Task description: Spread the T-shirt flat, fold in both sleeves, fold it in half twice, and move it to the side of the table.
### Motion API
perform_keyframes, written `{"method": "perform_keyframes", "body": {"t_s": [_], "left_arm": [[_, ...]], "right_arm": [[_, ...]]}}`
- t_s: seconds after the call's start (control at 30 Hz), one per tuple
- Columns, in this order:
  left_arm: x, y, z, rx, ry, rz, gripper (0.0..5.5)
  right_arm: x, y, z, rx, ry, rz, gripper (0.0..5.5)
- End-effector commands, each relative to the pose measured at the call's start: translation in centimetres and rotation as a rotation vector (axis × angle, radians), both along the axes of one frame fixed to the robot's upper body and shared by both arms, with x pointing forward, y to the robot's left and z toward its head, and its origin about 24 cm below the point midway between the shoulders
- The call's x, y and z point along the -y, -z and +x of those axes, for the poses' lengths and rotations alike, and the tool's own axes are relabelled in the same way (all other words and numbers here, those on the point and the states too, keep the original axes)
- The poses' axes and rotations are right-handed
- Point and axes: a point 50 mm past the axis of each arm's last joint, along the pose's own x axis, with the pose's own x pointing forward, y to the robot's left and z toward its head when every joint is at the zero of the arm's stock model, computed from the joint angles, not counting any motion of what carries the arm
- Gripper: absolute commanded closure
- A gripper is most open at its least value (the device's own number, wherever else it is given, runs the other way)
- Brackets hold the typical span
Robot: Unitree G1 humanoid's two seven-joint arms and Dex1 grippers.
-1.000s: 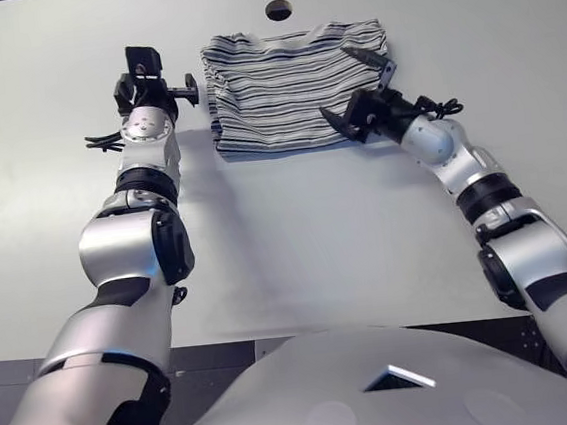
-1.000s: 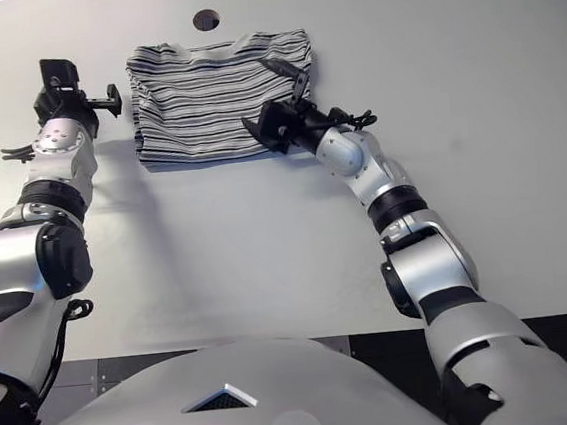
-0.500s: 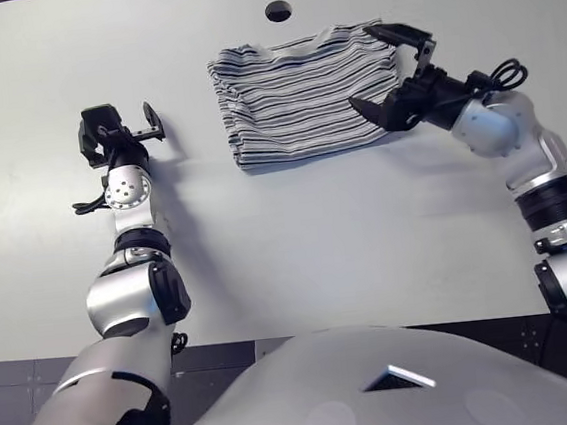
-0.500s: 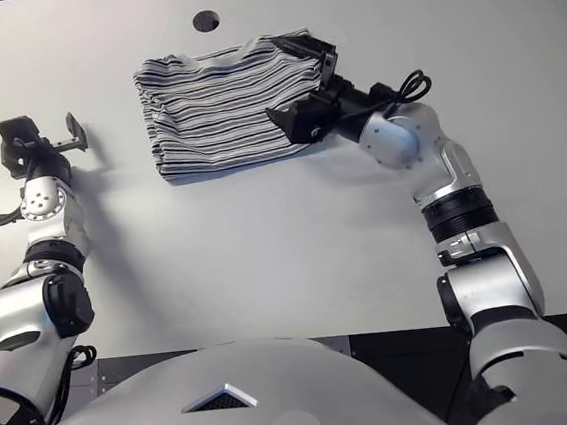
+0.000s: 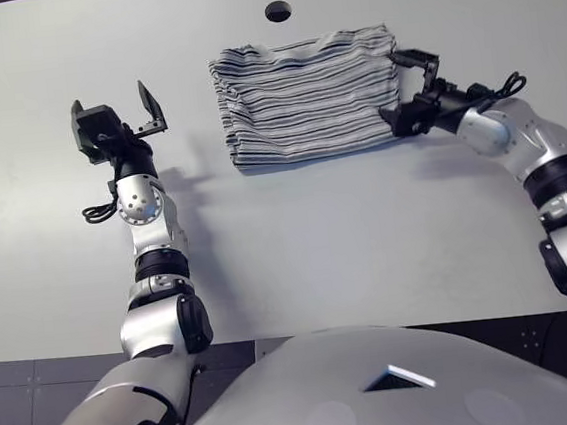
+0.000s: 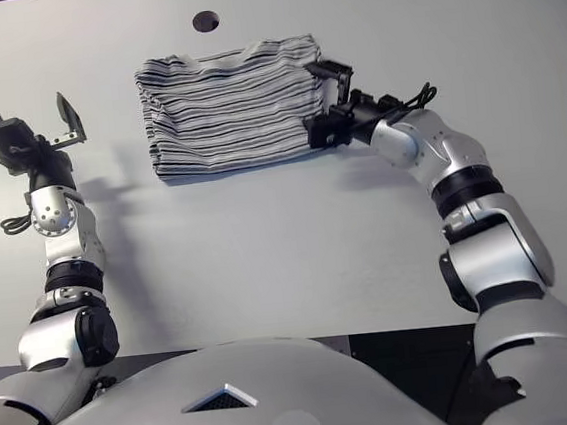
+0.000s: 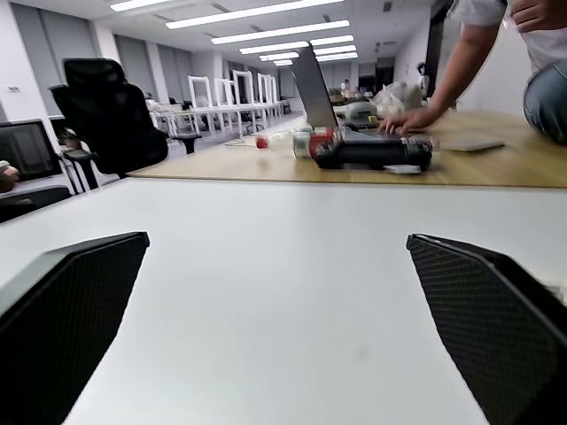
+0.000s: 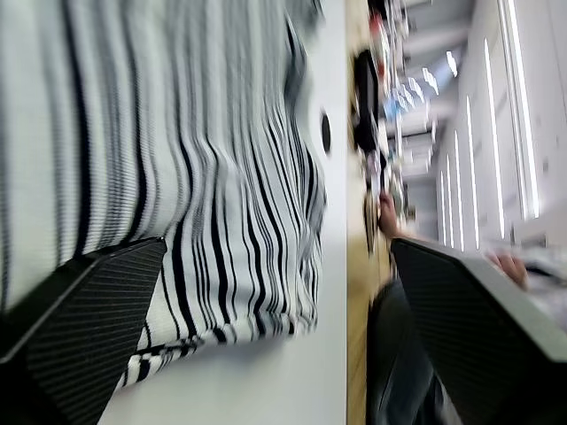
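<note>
The desk (image 5: 295,231) is wide, white and matte, with one small round hole (image 5: 279,11) near its far edge. The T-shirt (image 5: 302,95), black and white striped, lies folded into a rough rectangle on the far middle of the desk, just in front of this hole. The right gripper (image 5: 404,88) is low at the shirt's right edge with its jaws spread (whether it touches the cloth, I cannot tell). The left gripper (image 5: 124,115) is raised over the desk, well apart from the shirt on its left, jaws also spread and holding nothing. Behind the desk the room is an open office: a wooden table (image 7: 496,164) with a laptop (image 7: 317,88), a black office chair (image 7: 111,111), and long light strips (image 7: 257,13) on the ceiling.
</note>
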Motion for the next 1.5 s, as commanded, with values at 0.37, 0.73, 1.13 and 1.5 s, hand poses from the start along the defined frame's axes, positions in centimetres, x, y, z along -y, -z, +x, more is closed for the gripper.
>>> {"method": "perform_keyframes", "body": {"t_s": [0.37, 0.73, 1.13, 1.5], "left_arm": [[-4.6, -3.1, -4.2, 0.032, -0.127, 0.115, 0.01], [-4.2, -3.5, -3.8, 0.055, -0.102, 0.143, 0.01], [-2.1, -4.6, -3.0, 0.113, -0.011, 0.202, 0.01], [-0.3, -4.9, -4.3, 0.109, 0.19, 0.384, 0.01]], "right_arm": [[-13.3, 2.2, -13.9, -0.213, -0.712, -0.121, 0.79], [-16.1, -6.6, -11.5, -0.043, -0.61, 0.424, 0.79], [-13.4, -1.6, 0.8, 0.048, -0.123, 0.226, 0.79], [-6.4, 4.7, 0.5, -0.025, 0.079, 0.074, 0.79]]}}
